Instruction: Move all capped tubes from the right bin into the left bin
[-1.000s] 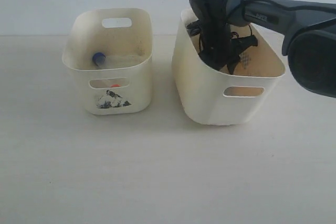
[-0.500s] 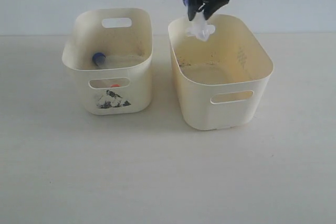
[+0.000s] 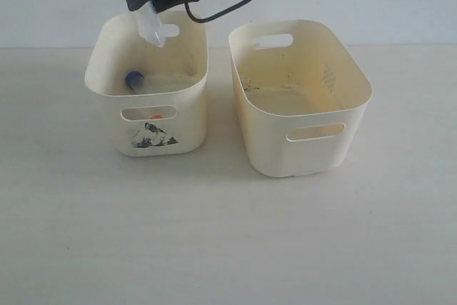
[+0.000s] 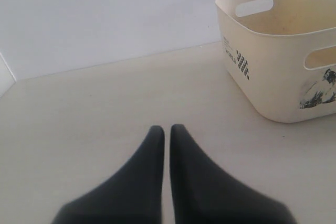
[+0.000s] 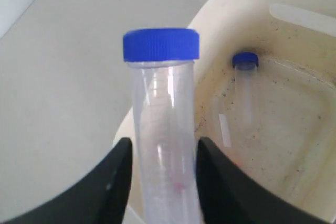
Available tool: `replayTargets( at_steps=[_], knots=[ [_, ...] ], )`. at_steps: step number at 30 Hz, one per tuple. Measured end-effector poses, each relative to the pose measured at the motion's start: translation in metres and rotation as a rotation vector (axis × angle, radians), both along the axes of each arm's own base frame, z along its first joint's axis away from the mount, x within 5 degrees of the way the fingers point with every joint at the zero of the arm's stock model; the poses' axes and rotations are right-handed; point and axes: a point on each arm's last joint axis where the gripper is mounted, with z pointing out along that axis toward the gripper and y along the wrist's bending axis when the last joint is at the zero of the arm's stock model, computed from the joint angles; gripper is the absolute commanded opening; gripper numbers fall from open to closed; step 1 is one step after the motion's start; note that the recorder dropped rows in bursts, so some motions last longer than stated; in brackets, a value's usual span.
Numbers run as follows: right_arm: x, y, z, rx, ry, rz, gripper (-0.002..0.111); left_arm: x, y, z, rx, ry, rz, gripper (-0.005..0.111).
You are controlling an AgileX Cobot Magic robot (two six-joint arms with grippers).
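Black fingers of the left tool [image 4: 167, 128] lie pressed together with nothing between them, low over the bare worktop [image 4: 79, 103], so I judge that arm has no part in this step. On the nine o'clock side of the exterior view sits the left bin [image 3: 189, 128], the paler tub with the mountain print. One blue-capped tube [image 3: 134, 79] lies inside near its nine o'clock wall, and an orange cap [image 3: 156, 115] shows through the front slot. Above the bin's twelve o'clock rim hangs the right tool [image 5: 164, 142], clamped on the third tube [image 3: 151, 25], with a finger touching each side of the clear barrel below its blue cap. That tube slants, cap toward ten o'clock and tip toward five o'clock, with the tip in front of the back handle slot. Over at three o'clock, I can see no tube in the right bin [image 3: 271, 144], so I take this to be the last drop. To do it well, I would bring the tool toward six o'clock until the tip is over the middle of the bin's floor. Then I would lower it inside the walls and only then part the fingers. Letting go from this height near the rim could bounce the tube out onto the worktop.
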Motion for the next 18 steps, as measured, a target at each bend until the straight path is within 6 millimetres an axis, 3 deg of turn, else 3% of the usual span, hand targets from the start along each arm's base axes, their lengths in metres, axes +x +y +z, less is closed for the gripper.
replayTargets(
  at_steps=[4, 12, 16, 18],
  knots=[
    [0.003, -0.001, -0.004, -0.002, 0.017, -0.039, 0.001, 0.000, 0.000, 0.000, 0.000, 0.000, 0.000, 0.004],
    [-0.007, -0.012, -0.001, -0.138, 0.046, -0.009, 0.000, 0.000, 0.000, 0.000, 0.000, 0.000, 0.000, 0.004],
    [-0.017, -0.033, 0.008, -0.348, 0.057, -0.041, 0.000, 0.000, 0.000, 0.000, 0.000, 0.000, 0.000, 0.004],
    [-0.020, -0.046, 0.021, -0.433, 0.013, -0.105, 0.000, 0.000, 0.000, 0.000, 0.000, 0.000, 0.000, 0.004]
  ],
)
